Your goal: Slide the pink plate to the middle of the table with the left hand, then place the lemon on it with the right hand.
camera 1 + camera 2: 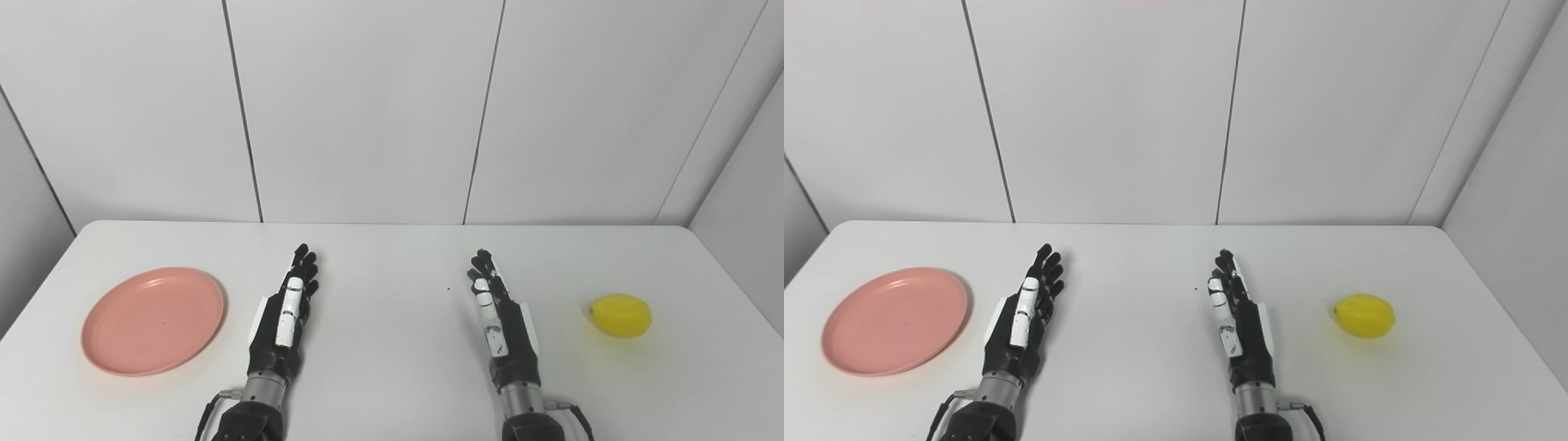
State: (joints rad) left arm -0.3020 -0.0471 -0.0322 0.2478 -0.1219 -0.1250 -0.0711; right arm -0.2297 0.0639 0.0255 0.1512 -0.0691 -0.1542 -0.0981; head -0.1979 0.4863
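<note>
Left eye view. White table (392,380) against a paneled white wall (367,110). Pink plate (153,320) lies flat at about 9 o'clock from the table's middle, near the left edge, nothing on it. Lemon (620,315) lies at about 3 o'clock, near the right edge, long axis roughly left to right, a faint yellow cast on the table below it. Left hand (285,318) sits at about 7 o'clock from the middle, fingers straight and pointing toward 12 o'clock with a slight lean to 1; it holds nothing and is extended, edge-on to the camera. The plate is at its 9 o'clock, apart from it, with a strip of bare table between. Right hand (499,315) sits at about 5 o'clock from the middle, fingers straight, leaning slightly toward 11 o'clock; likewise extended and empty. The lemon is at its 3 o'clock, well apart. Whether either hand touches the tabletop I cannot tell. A tiny dark speck (448,290) marks the table just left of the right hand's fingers.

Right eye view. Same layout, everything displaced leftward in frame. Plate rim comes close to the left frame edge. Both hands read the same: fingers outstretched, nothing gripped. A cable loops from each wrist at the bottom edge.
</note>
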